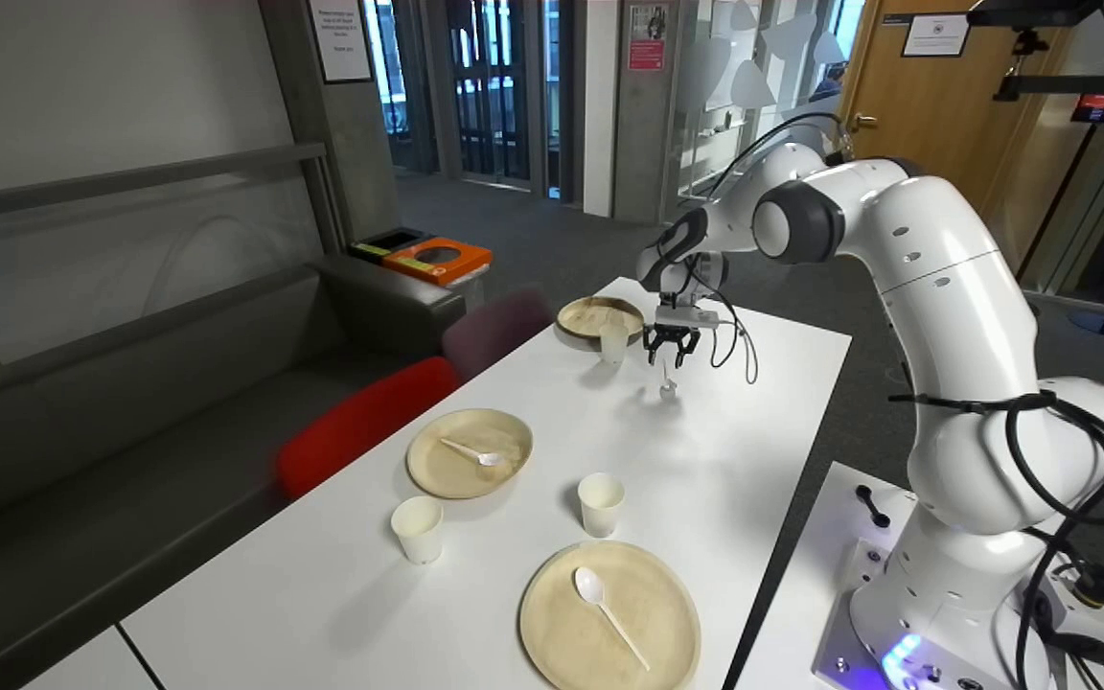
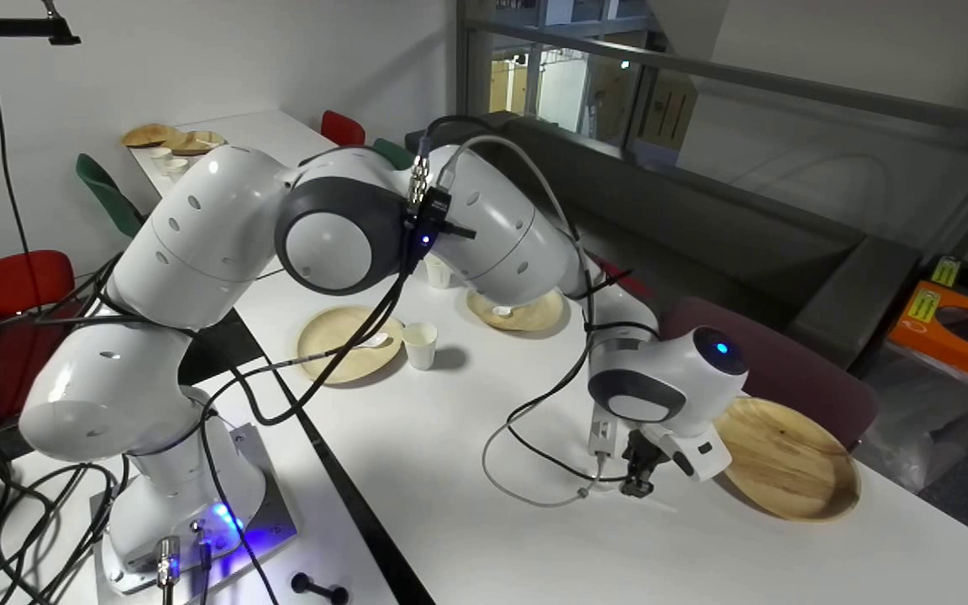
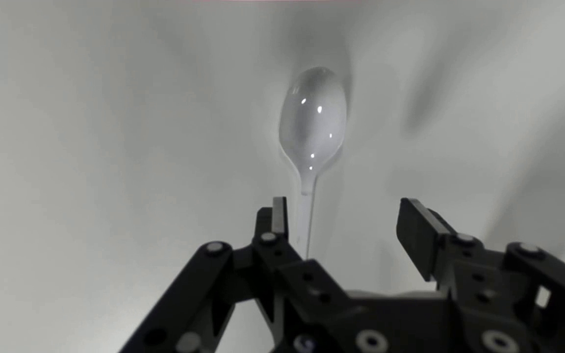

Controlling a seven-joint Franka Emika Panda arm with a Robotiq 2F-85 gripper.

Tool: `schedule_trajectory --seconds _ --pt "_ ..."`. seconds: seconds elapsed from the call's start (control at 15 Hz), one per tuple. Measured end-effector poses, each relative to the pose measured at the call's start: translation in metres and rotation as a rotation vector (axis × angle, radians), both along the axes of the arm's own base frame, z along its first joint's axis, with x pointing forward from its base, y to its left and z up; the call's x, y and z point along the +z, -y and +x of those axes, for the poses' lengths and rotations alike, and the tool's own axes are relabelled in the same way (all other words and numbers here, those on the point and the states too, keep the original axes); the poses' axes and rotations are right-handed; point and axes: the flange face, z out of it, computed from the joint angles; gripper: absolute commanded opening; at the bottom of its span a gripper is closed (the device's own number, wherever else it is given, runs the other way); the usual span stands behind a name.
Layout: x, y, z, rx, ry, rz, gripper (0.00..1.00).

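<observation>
A white plastic spoon [image 3: 313, 117] lies on the white table, bowl toward the top of the wrist view. My black gripper [image 3: 342, 208] stands open over its handle. The handle passes between the fingers, closer to the left finger [image 3: 279, 215] than to the right one [image 3: 417, 235], and neither seems to grip it. The handle's lower end is hidden behind the gripper. In an exterior view the gripper [image 1: 666, 358] points down just behind the spoon's bowl [image 1: 668, 389]. A pale cup [image 1: 613, 342] and a wooden plate [image 2: 791, 462] are beside the gripper.
Nearer the arm's base are two plates [image 1: 535, 613] [image 1: 437, 470], each bearing a white spoon, and two cups [image 1: 602, 505] [image 1: 417, 530]. A loose cable [image 2: 526, 496] hangs by the wrist down to the table. Chairs [image 1: 370, 417] and a sofa [image 1: 178, 412] line the far side.
</observation>
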Motion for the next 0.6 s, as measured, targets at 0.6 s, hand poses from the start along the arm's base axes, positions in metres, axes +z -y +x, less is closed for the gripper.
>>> schedule_trajectory --seconds 0.6 --pt "-0.011 -0.008 0.002 -0.033 0.002 -0.017 0.64"
